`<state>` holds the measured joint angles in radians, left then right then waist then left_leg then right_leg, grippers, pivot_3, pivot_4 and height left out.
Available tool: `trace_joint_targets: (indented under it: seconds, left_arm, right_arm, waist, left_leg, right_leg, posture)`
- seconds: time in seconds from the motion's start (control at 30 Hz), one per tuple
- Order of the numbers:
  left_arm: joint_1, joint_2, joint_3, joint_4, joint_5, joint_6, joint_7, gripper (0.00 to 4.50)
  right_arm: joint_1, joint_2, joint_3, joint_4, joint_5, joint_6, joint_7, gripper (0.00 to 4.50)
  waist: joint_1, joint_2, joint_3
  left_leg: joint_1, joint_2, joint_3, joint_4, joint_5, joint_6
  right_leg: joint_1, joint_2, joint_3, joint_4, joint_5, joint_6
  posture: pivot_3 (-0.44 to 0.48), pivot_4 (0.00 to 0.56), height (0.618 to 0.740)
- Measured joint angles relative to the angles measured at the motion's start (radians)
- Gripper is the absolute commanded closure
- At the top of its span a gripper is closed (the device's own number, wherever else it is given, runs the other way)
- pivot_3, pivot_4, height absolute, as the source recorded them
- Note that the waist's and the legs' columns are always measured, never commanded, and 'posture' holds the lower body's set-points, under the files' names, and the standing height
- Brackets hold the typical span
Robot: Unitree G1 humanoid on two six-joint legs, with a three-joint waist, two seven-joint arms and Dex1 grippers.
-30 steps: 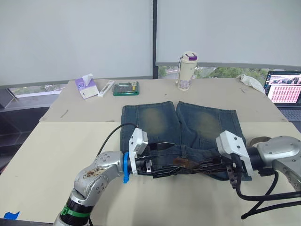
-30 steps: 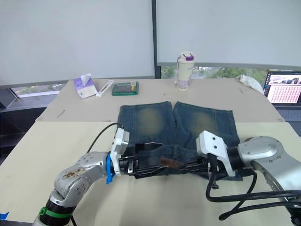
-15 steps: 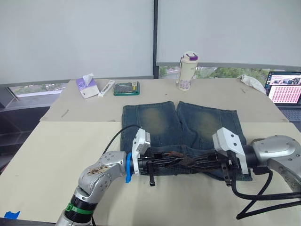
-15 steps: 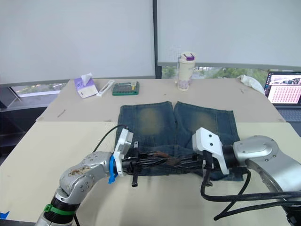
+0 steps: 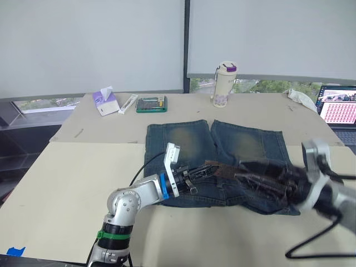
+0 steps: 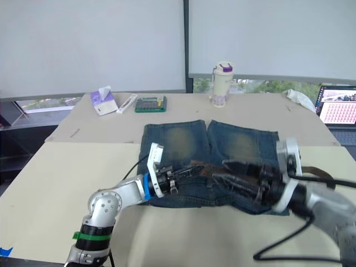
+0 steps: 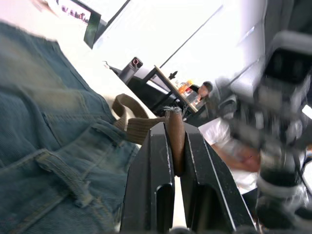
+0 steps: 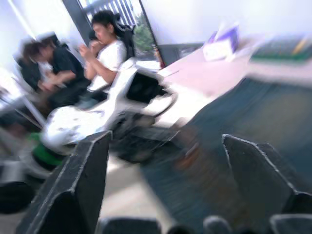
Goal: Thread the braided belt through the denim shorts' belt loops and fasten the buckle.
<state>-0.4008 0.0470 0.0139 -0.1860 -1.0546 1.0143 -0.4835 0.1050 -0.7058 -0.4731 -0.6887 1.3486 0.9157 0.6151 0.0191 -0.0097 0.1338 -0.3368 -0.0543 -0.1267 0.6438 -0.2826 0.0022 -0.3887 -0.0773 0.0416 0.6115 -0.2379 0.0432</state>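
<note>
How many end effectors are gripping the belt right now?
1. The left end effector is shut on the braided belt beside the denim shorts waistband. The right end effector is open, holding nothing.

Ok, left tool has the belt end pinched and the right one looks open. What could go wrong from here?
1. The left tool grips only the tip of the braided belt, so a tug could slip it free.
2. The right tool is open and blurred near the waistband of the denim shorts; it may snag or drag the cloth.
3. Loose belt trails off past the right arm and could catch there.
</note>
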Motion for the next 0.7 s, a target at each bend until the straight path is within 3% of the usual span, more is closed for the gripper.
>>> trace_joint_targets:
  seconds: [0.1,0.2,0.47,0.7]
  left_arm:
    - [-0.027,-0.031,0.045,0.022,-0.114,0.061,0.068,4.50]
    - [-0.030,-0.030,0.071,0.025,-0.192,0.092,0.111,4.50]
    - [-0.022,0.011,0.078,0.022,-0.267,0.117,0.144,4.50]
    - [-0.012,0.034,0.072,0.021,-0.264,0.103,0.137,4.50]
  right_arm:
    - [0.084,0.133,0.083,-0.030,-0.063,-0.058,-0.067,0.65]
    - [0.122,0.226,0.146,-0.021,-0.155,-0.128,-0.097,0.65]
    - [0.078,0.387,0.186,0.041,-0.162,-0.260,-0.162,0.65]
    - [0.077,0.354,0.178,0.053,-0.117,-0.270,-0.161,2.86]
  waist:
    - [-0.012,0.001,-0.001]
    - [-0.016,0.003,-0.002]
    - [-0.016,0.006,-0.004]
    - [-0.018,0.009,-0.005]
  left_leg:
    - [0.000,-0.001,0.002,0.000,0.000,-0.001]
    - [0.002,-0.001,0.001,0.000,0.001,-0.002]
    - [0.002,-0.002,0.000,0.000,0.002,-0.003]
    - [0.002,-0.002,0.001,0.000,0.002,-0.003]
  right_leg:
    - [0.000,0.000,0.002,0.001,-0.005,0.009]
    - [-0.001,0.000,0.002,0.001,-0.005,0.009]
    - [-0.001,0.000,0.001,0.000,-0.001,0.003]
    - [-0.001,0.000,0.001,0.000,-0.001,0.002]
  posture:
    - [0.000,0.150,0.740]
    - [0.000,0.150,0.740]
    - [0.000,0.150,0.740]
    - [0.000,0.150,0.740]
